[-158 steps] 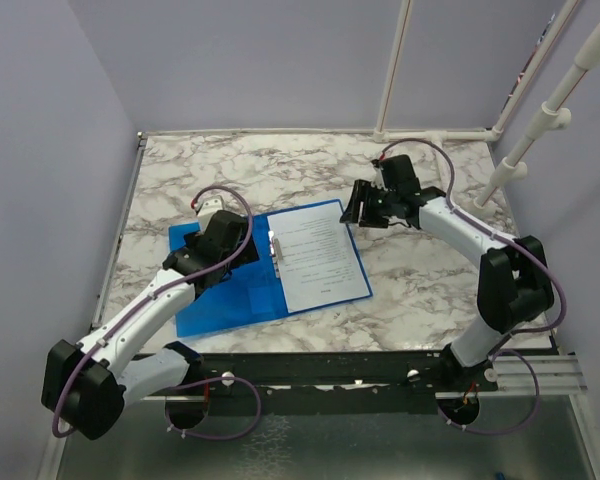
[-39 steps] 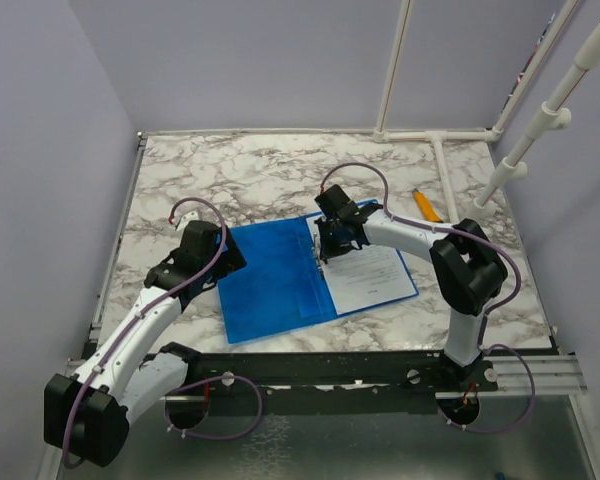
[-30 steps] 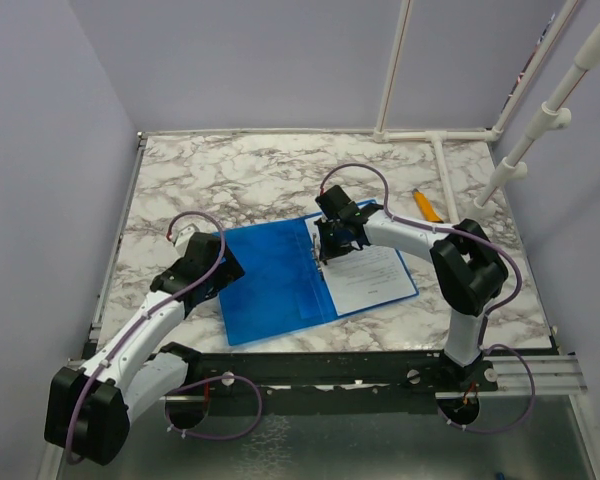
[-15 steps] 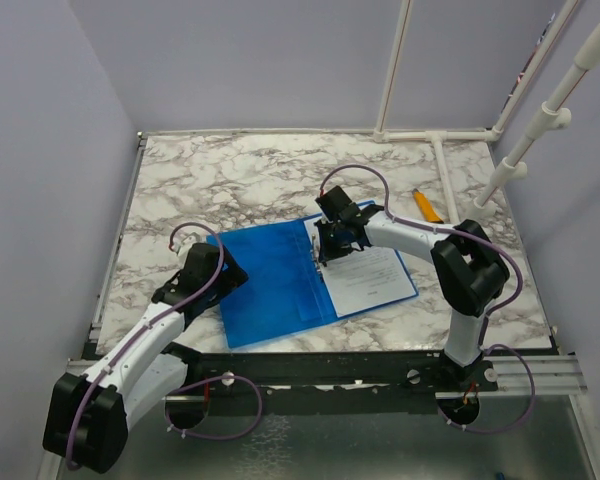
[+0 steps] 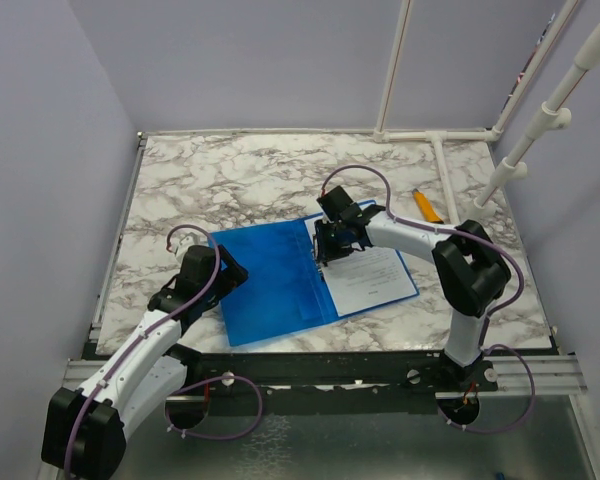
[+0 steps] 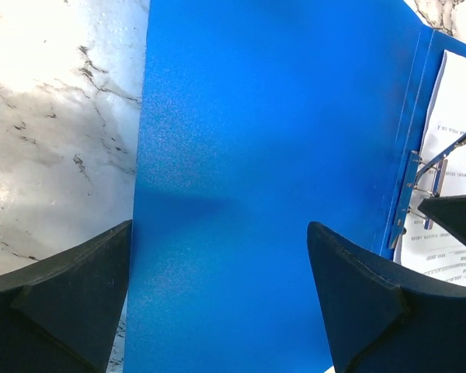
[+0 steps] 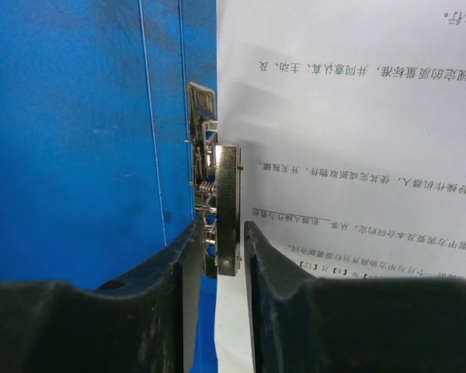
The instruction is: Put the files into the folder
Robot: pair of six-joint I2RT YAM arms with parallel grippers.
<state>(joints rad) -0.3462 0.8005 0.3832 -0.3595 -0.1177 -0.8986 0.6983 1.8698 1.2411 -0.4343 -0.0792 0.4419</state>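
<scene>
The blue folder lies open on the marble table, and the files rest on its right half. My right gripper is at the spine. Its jaws stand narrowly open on either side of the upright metal clip lever, with a thin gap on each side. The printed files lie just right of that lever. My left gripper hangs wide open over the folder's bare left cover, holding nothing. In the left wrist view the clip shows at the right.
An orange pen-like object lies on the table right of the folder. White pipes stand at the back right corner. Purple walls close in the table on the left and at the back.
My right jaws, shut on the clip lever a second ago, have parted slightly around it. My left arm has drawn back a little toward the near edge, its gripper over the folder's left border.
</scene>
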